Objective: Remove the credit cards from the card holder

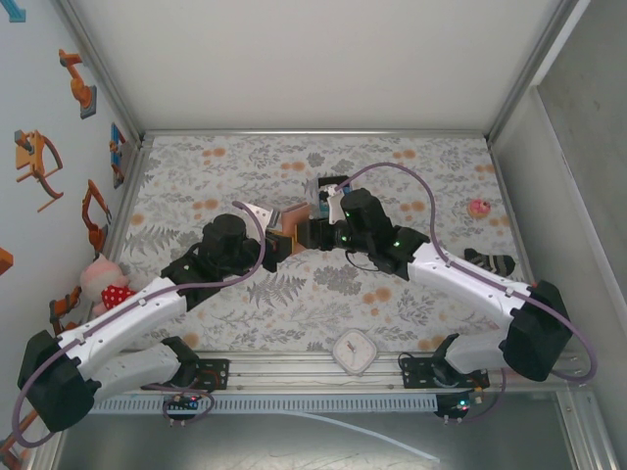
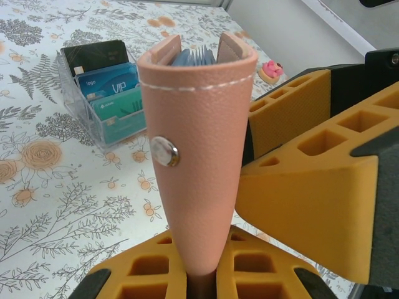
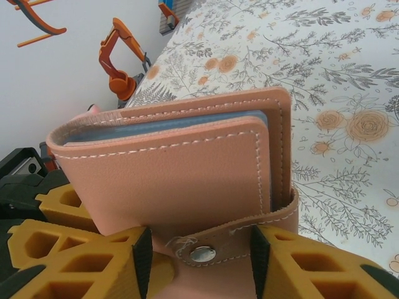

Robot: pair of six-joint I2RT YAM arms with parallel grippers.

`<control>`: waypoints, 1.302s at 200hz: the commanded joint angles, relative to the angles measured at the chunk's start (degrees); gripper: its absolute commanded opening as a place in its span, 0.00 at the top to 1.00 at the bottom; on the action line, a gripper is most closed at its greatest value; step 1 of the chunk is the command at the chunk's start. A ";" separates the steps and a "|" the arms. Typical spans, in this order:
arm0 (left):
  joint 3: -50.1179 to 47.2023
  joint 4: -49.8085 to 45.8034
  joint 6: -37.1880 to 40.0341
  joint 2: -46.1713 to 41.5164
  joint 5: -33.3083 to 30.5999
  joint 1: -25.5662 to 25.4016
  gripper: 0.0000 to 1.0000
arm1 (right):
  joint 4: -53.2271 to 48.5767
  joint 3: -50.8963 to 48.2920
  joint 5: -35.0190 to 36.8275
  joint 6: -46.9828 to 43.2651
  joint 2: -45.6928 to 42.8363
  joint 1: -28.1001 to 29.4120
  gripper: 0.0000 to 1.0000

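Note:
The terracotta card holder [image 2: 193, 162] stands upright over the table's middle, its folded spine pinched in my left gripper [image 2: 209, 261], which is shut on it. Pale blue inner sleeves [image 2: 193, 57] show in its slightly parted top. My right gripper [image 3: 198, 249] faces it from the other side with its jaws apart. The closing tab with its metal snap [image 3: 202, 253] lies between the black pads [image 3: 142, 258]. Three credit cards, black [image 2: 93, 56], light blue [image 2: 109, 84] and teal [image 2: 121, 112], sit in a clear plastic rack [image 1: 318, 196] just behind the card holder [image 1: 294, 223].
A white square rounded object [image 1: 353, 351] lies at the near edge between the arm bases. A pink donut-like toy [image 1: 479, 208] and a dark striped object [image 1: 490, 262] lie to the right. A plush toy [image 1: 103, 282] sits by the left wall.

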 commanded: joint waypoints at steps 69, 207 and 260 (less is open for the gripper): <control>2.00 6.57 -0.87 -1.48 5.73 -0.89 1.00 | -4.43 2.97 4.10 -1.83 1.79 0.79 0.62; 2.25 1.94 -1.57 -1.94 0.29 -0.63 1.00 | -4.96 1.12 6.18 -2.69 -1.38 0.70 0.99; 2.08 0.45 -1.65 -2.54 1.22 0.54 1.00 | -5.83 -1.64 7.90 -4.22 -5.64 -0.27 1.00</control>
